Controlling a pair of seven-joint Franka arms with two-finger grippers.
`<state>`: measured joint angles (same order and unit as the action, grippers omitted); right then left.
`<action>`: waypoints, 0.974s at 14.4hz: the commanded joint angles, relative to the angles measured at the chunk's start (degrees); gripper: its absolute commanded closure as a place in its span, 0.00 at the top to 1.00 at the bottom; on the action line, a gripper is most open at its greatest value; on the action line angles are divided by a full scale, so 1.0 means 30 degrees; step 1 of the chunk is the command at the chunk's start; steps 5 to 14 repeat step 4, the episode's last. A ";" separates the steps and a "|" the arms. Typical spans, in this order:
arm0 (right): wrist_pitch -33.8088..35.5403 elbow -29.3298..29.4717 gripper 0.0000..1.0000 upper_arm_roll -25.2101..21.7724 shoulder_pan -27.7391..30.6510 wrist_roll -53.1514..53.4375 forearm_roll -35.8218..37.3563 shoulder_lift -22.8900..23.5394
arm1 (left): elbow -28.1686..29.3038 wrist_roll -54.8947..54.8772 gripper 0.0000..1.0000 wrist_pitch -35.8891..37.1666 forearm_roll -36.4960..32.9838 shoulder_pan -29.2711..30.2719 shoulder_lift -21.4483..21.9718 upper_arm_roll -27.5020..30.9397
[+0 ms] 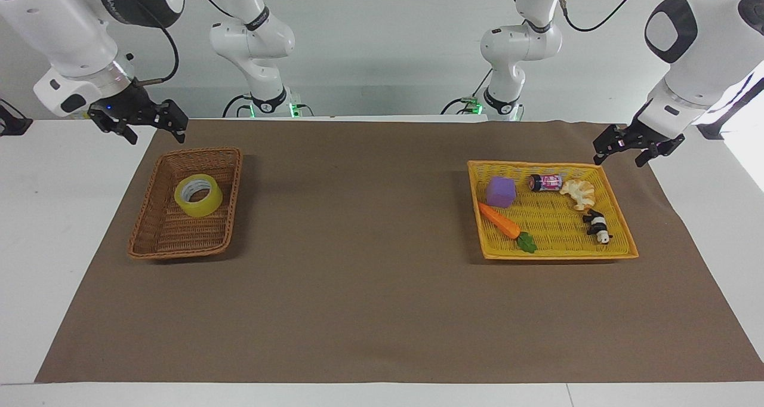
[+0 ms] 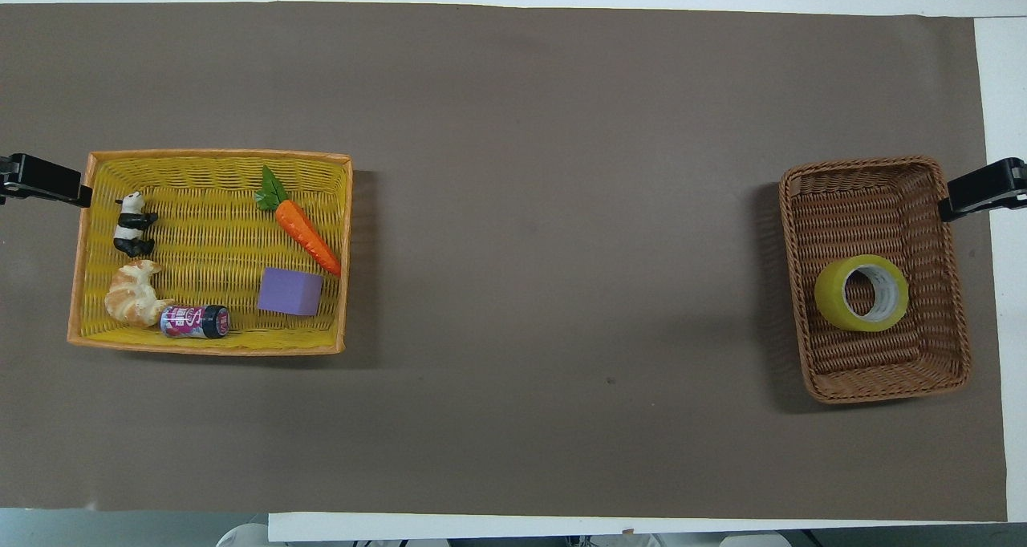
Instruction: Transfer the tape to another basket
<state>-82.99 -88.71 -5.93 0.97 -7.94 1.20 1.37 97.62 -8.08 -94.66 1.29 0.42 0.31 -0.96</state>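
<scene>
The yellow tape roll (image 1: 198, 196) lies flat in the brown wicker basket (image 1: 151, 231) at the right arm's end of the table; it also shows in the overhead view (image 2: 862, 293), inside the basket (image 2: 951, 306). My right gripper (image 1: 154, 133) is open and empty, up in the air over the mat's edge by the basket's corner nearest the robots. One of its fingers (image 2: 983, 188) shows in the overhead view. My left gripper (image 1: 619, 158) is open and empty, over the corner of the yellow basket (image 1: 561, 253), where the left arm waits.
The yellow basket (image 2: 210, 156) at the left arm's end holds a toy carrot (image 2: 305, 230), a purple block (image 2: 290, 291), a small can (image 2: 194, 322), a croissant (image 2: 132, 293) and a panda figure (image 2: 131, 224). A brown mat (image 1: 358, 246) covers the table.
</scene>
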 commanded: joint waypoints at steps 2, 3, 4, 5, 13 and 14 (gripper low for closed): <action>0.0475 0.0916 1.00 -0.0015 -0.0149 0.0302 0.0245 0.0335 | 0.0242 -0.0091 1.00 0.0205 -0.0372 0.0005 0.0307 0.0029; 0.0765 0.0916 1.00 -0.0102 -0.0120 0.0302 0.0158 0.0335 | 0.0242 -0.0091 1.00 0.0205 -0.0372 0.0005 0.0307 0.0029; 0.0971 0.1003 1.00 -0.0190 -0.0120 0.0273 0.0041 0.0335 | 0.0242 -0.0091 1.00 0.0205 -0.0372 0.0005 0.0307 0.0029; 0.0971 0.1003 1.00 -0.0190 -0.0120 0.0273 0.0041 0.0335 | 0.0242 -0.0091 1.00 0.0205 -0.0372 0.0005 0.0307 0.0029; 0.0971 0.1003 1.00 -0.0190 -0.0120 0.0273 0.0041 0.0335 | 0.0242 -0.0091 1.00 0.0205 -0.0372 0.0005 0.0307 0.0029; 0.0971 0.1003 1.00 -0.0190 -0.0120 0.0273 0.0041 0.0335 | 0.0242 -0.0091 1.00 0.0205 -0.0372 0.0005 0.0307 0.0029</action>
